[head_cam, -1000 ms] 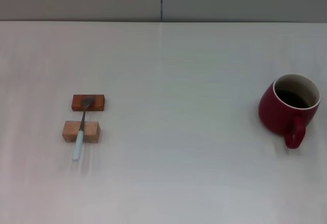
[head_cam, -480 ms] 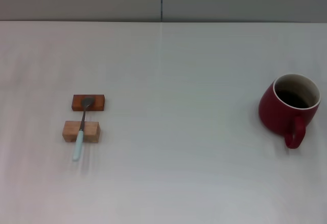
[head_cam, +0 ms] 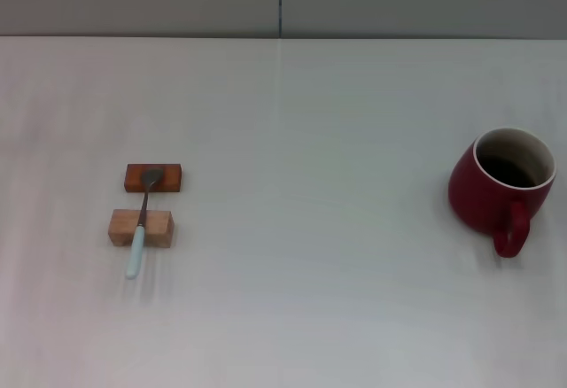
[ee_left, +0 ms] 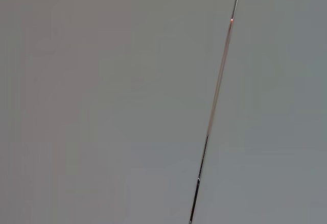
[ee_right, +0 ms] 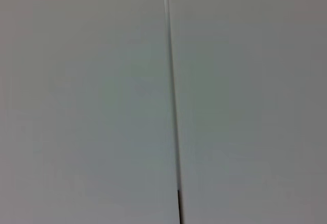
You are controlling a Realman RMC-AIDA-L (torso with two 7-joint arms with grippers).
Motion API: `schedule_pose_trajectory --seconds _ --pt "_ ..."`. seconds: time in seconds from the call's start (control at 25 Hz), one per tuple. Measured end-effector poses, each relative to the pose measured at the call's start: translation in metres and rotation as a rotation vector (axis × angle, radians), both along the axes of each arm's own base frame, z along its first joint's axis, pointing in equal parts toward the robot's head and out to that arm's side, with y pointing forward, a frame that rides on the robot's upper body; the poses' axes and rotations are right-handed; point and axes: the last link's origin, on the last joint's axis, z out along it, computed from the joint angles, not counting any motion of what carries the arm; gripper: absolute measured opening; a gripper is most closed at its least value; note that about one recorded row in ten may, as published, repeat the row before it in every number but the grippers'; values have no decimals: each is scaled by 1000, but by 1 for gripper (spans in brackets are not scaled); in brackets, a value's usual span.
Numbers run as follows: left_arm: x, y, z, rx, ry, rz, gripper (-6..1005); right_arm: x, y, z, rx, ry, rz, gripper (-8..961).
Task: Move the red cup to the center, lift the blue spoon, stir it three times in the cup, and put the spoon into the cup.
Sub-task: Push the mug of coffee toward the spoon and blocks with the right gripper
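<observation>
Nothing is done yet. The red cup (head_cam: 501, 188) stands far right on the table (head_cam: 301, 299), not the center. The blue spoon (head_cam: 141, 222) rests across 2 wooden blocks (head_cam: 141, 228) at left. Neither claw shows, so their state cannot be told.

Open table (head_cam: 301, 255) between spoon (head_cam: 139, 228), cup (head_cam: 496, 189)
</observation>
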Motion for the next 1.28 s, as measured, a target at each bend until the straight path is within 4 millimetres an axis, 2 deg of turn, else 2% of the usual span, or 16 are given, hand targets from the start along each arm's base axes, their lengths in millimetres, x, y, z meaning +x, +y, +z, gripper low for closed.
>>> schedule_pose_trajectory --seconds 0.2,0.48,0.68,0.92,1.04,1.28 --pt "4 8 -3 -13 12 16 840 6 -12 -10 -17 38 -23 626" --pt "6 16 3 24 22 40 840 15 -49 -32 -40 126 -45 625" --pt "9 20 5 30 22 38 840 22 -82 -52 -72 195 -84 475" --pt "10 23 11 50 15 40 841 30 -126 -63 -44 213 -105 248" --pt "10 24 13 54 16 41 841 33 -142 -63 -33 203 -111 220" --pt "9 24 15 63 11 44 841 37 -148 -60 -30 176 -114 157"
